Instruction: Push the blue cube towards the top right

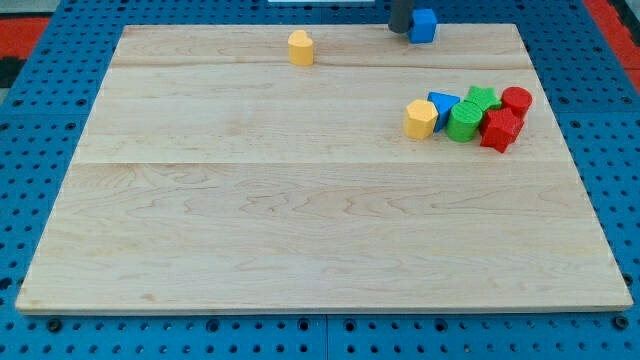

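Observation:
The blue cube [424, 25] sits at the top edge of the wooden board [300, 200], right of the middle. My tip [400, 30] is the lower end of a dark rod that comes down from the view's top. It stands right against the cube's left side. Whether they touch I cannot tell.
A yellow block [300, 47] lies near the top edge, left of my tip. A cluster sits at the right: a yellow block [421, 118], a blue triangular block [443, 103], two green blocks [465, 121] [483, 98] and two red blocks [499, 129] [516, 99].

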`<state>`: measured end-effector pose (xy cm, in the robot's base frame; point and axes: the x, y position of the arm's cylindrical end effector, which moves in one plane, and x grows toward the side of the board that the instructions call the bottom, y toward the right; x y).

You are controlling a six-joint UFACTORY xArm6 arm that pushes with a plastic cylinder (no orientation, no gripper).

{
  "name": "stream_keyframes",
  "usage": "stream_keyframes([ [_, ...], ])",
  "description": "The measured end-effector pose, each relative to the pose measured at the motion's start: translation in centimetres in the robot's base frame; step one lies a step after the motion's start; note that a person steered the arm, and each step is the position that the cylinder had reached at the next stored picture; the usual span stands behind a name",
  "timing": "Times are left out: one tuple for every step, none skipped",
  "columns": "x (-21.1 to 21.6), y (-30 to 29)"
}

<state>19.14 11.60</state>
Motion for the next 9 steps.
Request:
stream_keyframes([
  [0.1,0.7],
  [0.0,1.4],
  [0.0,1.9],
  [0.0,2.4],
  [0.1,3.0],
  [0.0,3.2],
  [0.1,3.0],
  [0.0,2.4],
  [0.0,1.6],
])
